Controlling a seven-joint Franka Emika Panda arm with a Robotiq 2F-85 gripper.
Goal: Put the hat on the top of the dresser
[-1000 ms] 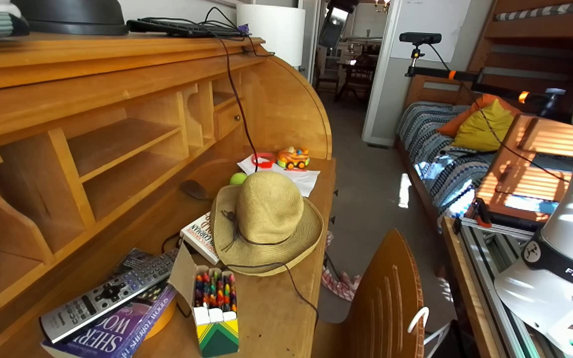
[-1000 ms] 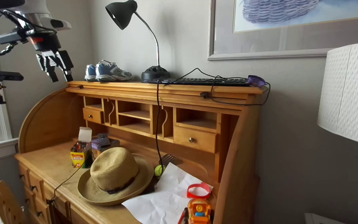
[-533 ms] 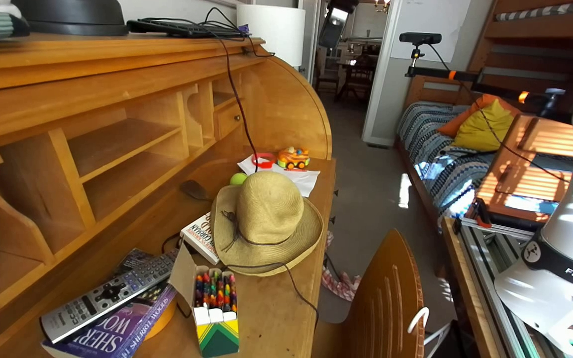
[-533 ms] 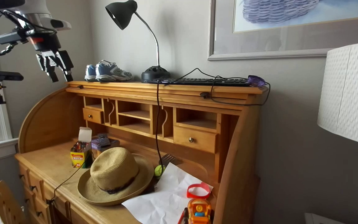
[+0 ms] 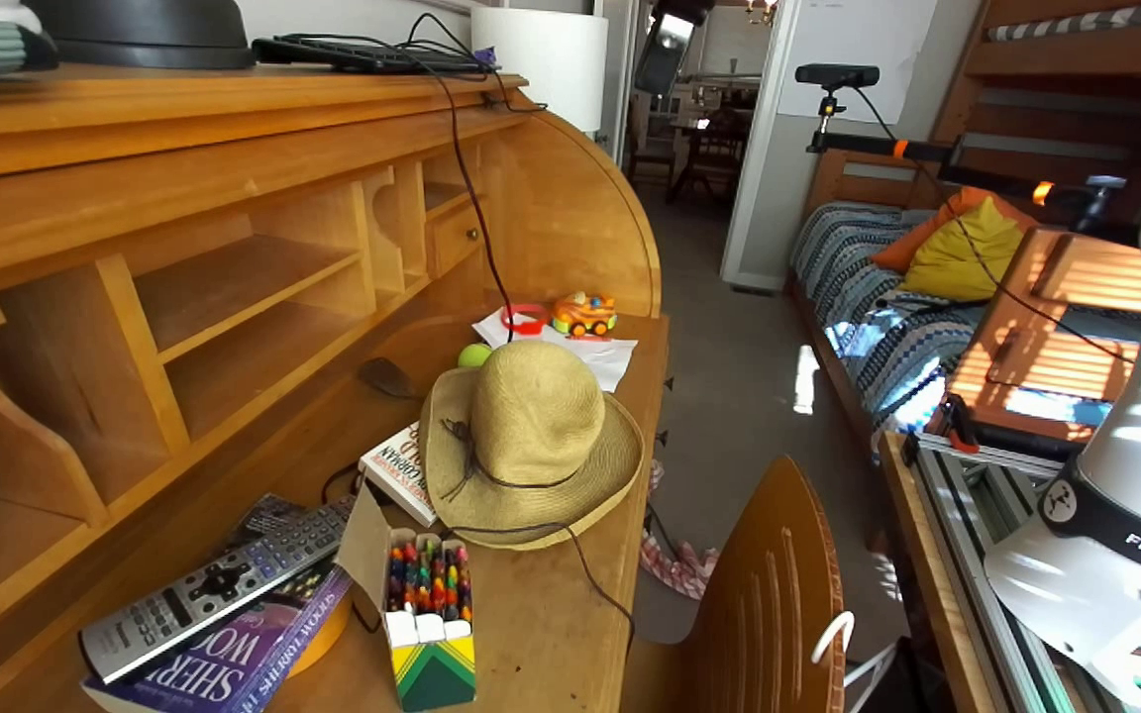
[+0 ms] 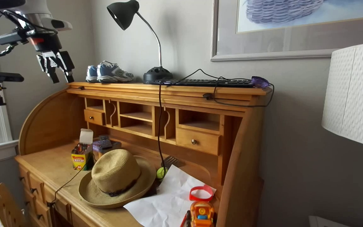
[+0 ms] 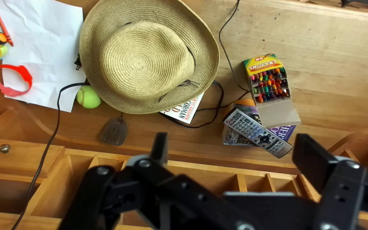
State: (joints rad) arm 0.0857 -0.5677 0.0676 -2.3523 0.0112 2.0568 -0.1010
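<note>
- Evidently little of the task is done: the straw sun hat (image 6: pixel 117 176) sits crown up on the worktop (image 6: pixel 47 156) of the honey-coloured roll-top desk (image 6: pixel 50 124), close to the front edge, between the crayon box (image 7: pixel 263 65) and the sheet of paper (image 7: pixel 48 48).
- Its brim hides part of a paperback (image 7: pixel 185 108) in the wrist view; whether the two touch, I cannot tell.
- High above the worktop's front edge, toward the corner at the crayon-box end, the gripper (image 6: pixel 62 78) hangs with its jaws wide and nothing between them, well apart from the hat.
- Left to do, as I judge it: reach the hat, close on brim or crown, lift, and release on the flat top shelf (image 6: pixel 184 90).
- That shelf bears running shoes (image 6: pixel 110 74), a gooseneck lamp base (image 6: pixel 158 75) and a keyboard (image 6: pixel 213 83), so the broad brim may need a careful landing.
- Compared with the earlier exterior frames, I find no shift: hat, gripper, shoes and keyboard match in place. No earlier wrist picture is given to check against.
</note>
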